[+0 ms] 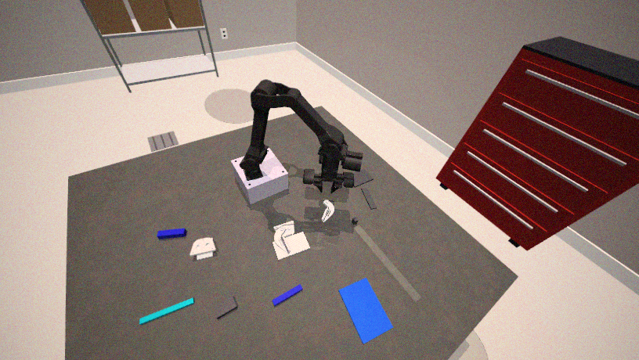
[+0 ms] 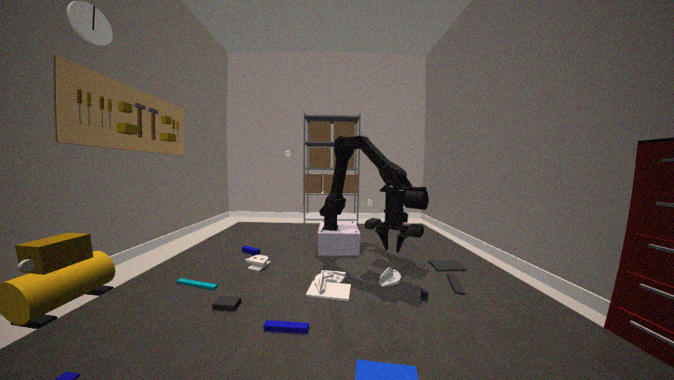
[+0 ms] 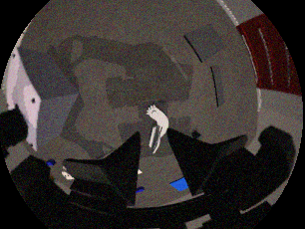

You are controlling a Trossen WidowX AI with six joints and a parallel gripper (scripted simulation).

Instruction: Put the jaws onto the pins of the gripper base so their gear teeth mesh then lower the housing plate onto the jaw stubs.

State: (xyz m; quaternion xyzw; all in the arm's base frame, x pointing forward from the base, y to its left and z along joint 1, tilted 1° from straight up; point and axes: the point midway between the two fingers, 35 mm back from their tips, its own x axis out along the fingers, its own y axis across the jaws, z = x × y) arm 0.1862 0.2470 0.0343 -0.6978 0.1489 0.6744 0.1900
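Note:
My gripper [image 1: 327, 192] [image 2: 392, 249] [image 3: 152, 133] is partly open and empty, pointing down above the loose white jaw. This jaw [image 1: 329, 209] [image 2: 390, 277] [image 3: 160, 119] lies on the dark mat; in the wrist view its toothed end points away from the fingers. The white gripper base [image 1: 298, 245] [image 2: 335, 291] lies beside it, left of it in the top and exterior views. The other jaw [image 1: 279, 240] [image 2: 321, 282] is on the base; how it sits on its pin is too small to tell. The white housing plate [image 1: 203, 245] [image 2: 258, 258] rests apart, further left.
The pale robot pedestal [image 1: 267, 189] [image 2: 339, 241] [image 3: 57, 116] stands behind the parts. Blue bars [image 1: 171, 233] [image 1: 287, 295] [image 2: 286, 326], a cyan bar [image 1: 166, 311] [image 2: 196, 283], a dark block [image 2: 226, 303], a blue plate [image 1: 365, 311] [image 2: 386, 370] and a small dark cube [image 1: 355, 221] [image 2: 424, 295] lie around.

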